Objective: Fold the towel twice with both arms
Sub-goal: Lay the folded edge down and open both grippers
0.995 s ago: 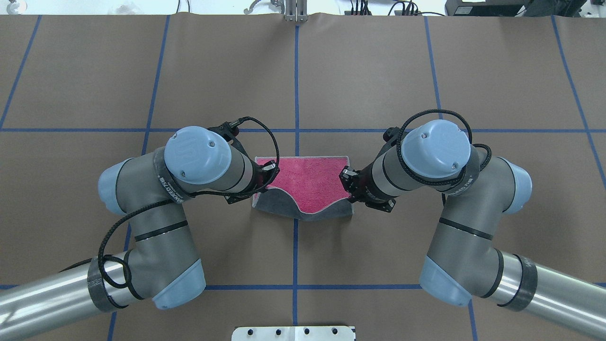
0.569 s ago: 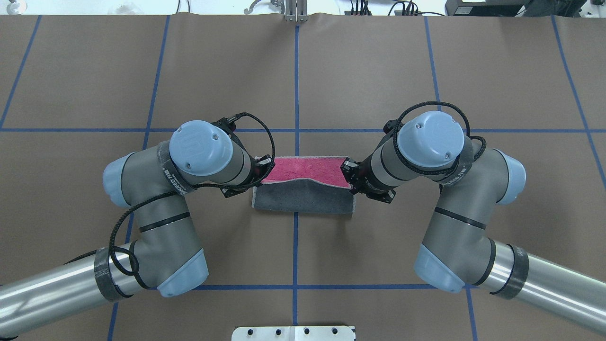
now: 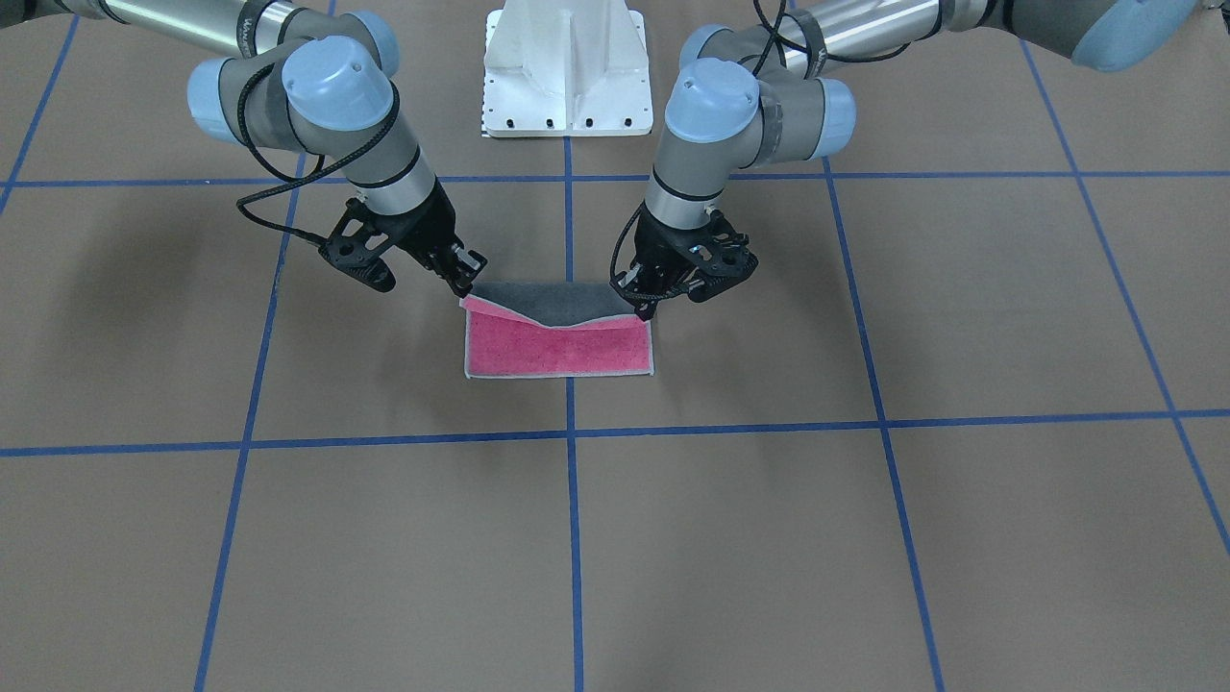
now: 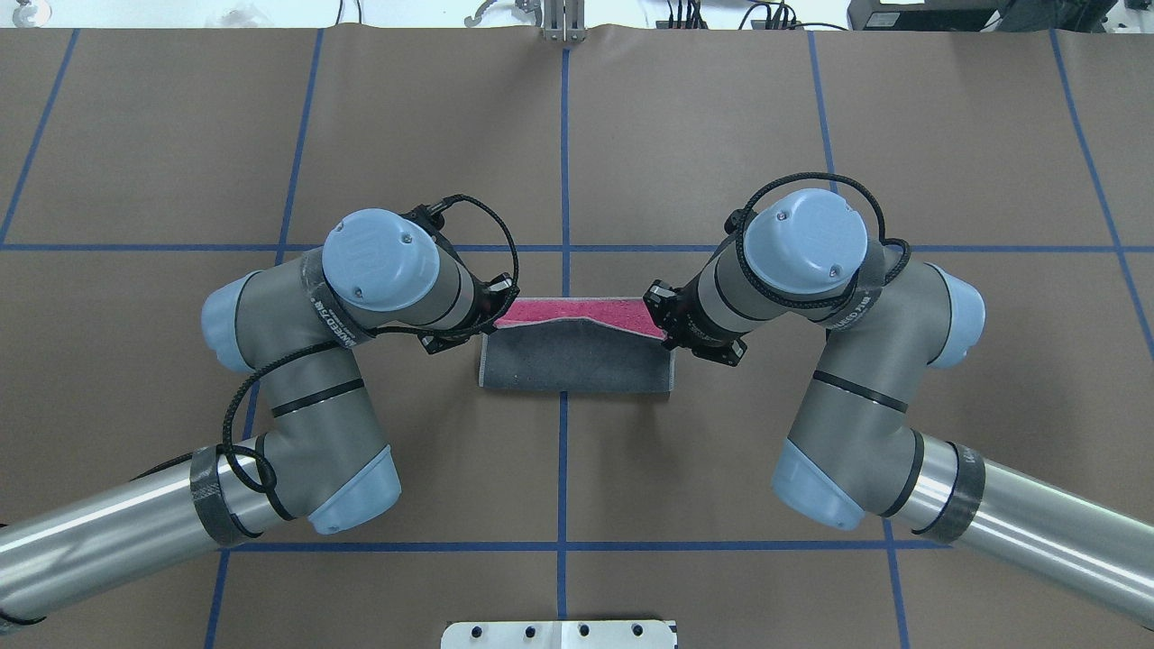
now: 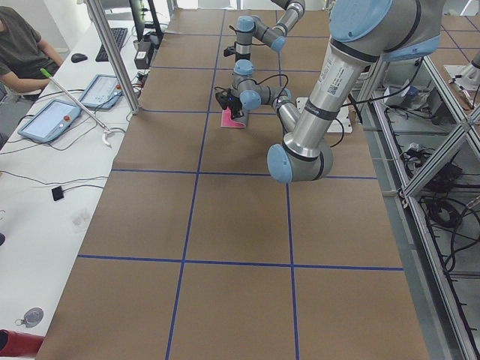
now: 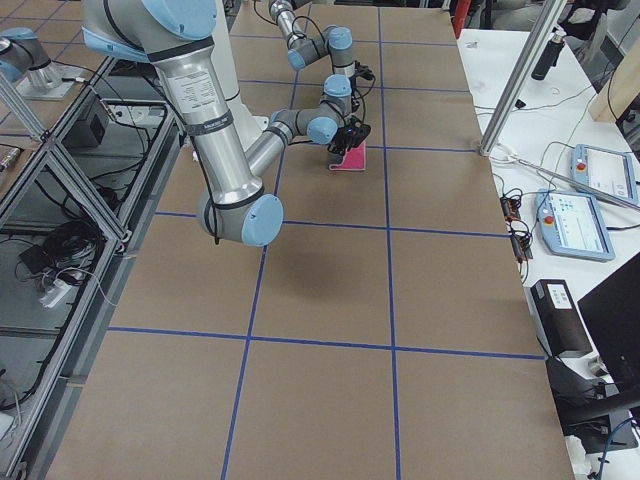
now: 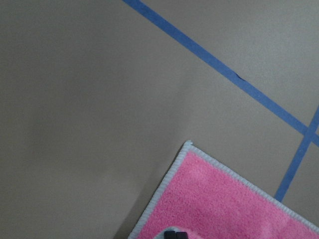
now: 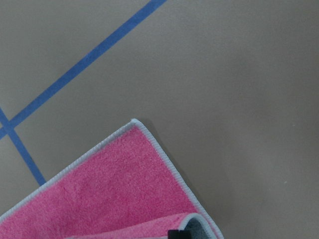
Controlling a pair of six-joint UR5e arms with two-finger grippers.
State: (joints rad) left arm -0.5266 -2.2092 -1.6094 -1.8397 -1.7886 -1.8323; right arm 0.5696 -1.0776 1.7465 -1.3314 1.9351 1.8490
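Observation:
The towel (image 4: 577, 356) lies at the table's middle, half folded. Its dark grey face is turned over most of it, and a narrow pink strip (image 4: 577, 311) shows along the far edge. My left gripper (image 4: 501, 311) is shut on the lifted flap's left corner, and my right gripper (image 4: 661, 323) is shut on its right corner. In the front-facing view the left gripper (image 3: 642, 306) and right gripper (image 3: 466, 284) hold the sagging flap over the pink layer (image 3: 557, 354). Both wrist views show a far pink corner (image 7: 234, 199) (image 8: 124, 189) flat on the table.
Blue tape lines (image 4: 563, 180) cross the brown table cover. The white pedestal base (image 4: 559, 634) sits at the near edge. A metal clamp (image 4: 563, 27) stands at the far edge. A person (image 5: 22, 45) sits at a side desk with tablets (image 5: 49, 120).
Both grippers moved away from the robot with the towel's flap. The grey face now covers more of the towel, and the pink strip has narrowed.

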